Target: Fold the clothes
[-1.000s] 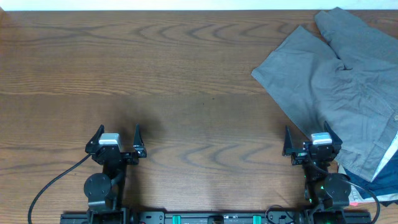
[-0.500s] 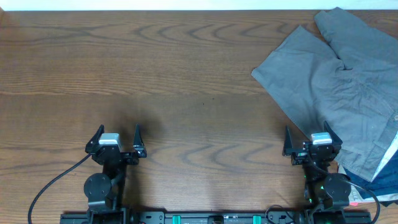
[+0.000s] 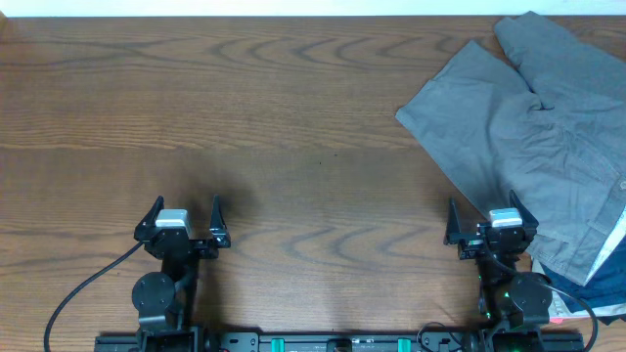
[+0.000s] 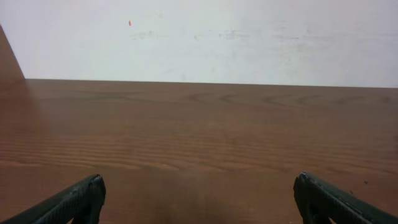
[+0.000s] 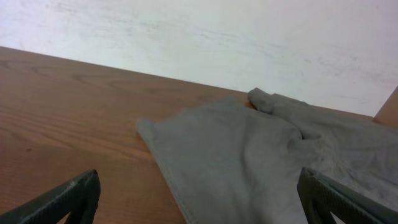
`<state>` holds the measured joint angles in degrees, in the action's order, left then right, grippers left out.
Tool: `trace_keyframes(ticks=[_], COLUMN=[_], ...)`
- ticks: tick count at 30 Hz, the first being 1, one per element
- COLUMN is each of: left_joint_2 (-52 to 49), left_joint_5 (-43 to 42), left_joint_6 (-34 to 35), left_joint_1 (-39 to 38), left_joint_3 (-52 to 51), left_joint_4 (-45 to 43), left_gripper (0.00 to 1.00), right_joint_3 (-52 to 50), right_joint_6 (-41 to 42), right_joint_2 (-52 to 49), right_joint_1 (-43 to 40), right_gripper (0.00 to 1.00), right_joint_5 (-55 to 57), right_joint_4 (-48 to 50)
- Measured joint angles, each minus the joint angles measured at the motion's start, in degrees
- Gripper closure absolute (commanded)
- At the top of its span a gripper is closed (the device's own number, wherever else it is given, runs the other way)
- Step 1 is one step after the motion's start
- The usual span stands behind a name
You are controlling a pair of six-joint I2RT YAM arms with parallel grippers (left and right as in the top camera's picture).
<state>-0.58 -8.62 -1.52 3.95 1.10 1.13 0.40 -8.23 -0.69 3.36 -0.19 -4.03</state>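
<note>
The grey wrinkled shorts point(image 3: 533, 127) lie spread at the table's far right, one leg pointing left, part running off the right edge. They also show in the right wrist view point(image 5: 249, 155), just ahead of the fingers. My right gripper point(image 3: 485, 221) is open and empty at the front right, next to the shorts' near edge; in its wrist view point(image 5: 199, 196) its fingertips stand wide apart. My left gripper point(image 3: 184, 215) is open and empty at the front left, far from the shorts; its wrist view point(image 4: 198, 198) shows only bare wood between the fingers.
A blue cloth point(image 3: 599, 291) lies under the shorts at the front right corner. The wooden table point(image 3: 245, 117) stretches left of the shorts. A white wall point(image 4: 199, 37) stands behind the far edge.
</note>
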Motion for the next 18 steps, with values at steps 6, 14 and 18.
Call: trace_keyframes(ticks=[6,14,18], left_joint_2=[0.0,0.0,0.0], left_joint_5=[0.0,0.0,0.0], left_joint_6=[1.8,4.4,5.4], left_joint_1=[0.0,0.0,0.0], left_joint_3=[0.0,0.0,0.1], left_joint_4=[0.0,0.0,0.1], left_gripper=[0.02,0.02,0.02], right_joint_3=[0.0,0.0,0.0], right_joint_6=[0.0,0.5,0.7], right_joint_2=[0.0,0.0,0.0], right_joint_1=[0.0,0.0,0.0], right_gripper=[0.01,0.01,0.01], right_joint_5=[0.0,0.3,0.4], right_joint_4=[0.0,0.0,0.0])
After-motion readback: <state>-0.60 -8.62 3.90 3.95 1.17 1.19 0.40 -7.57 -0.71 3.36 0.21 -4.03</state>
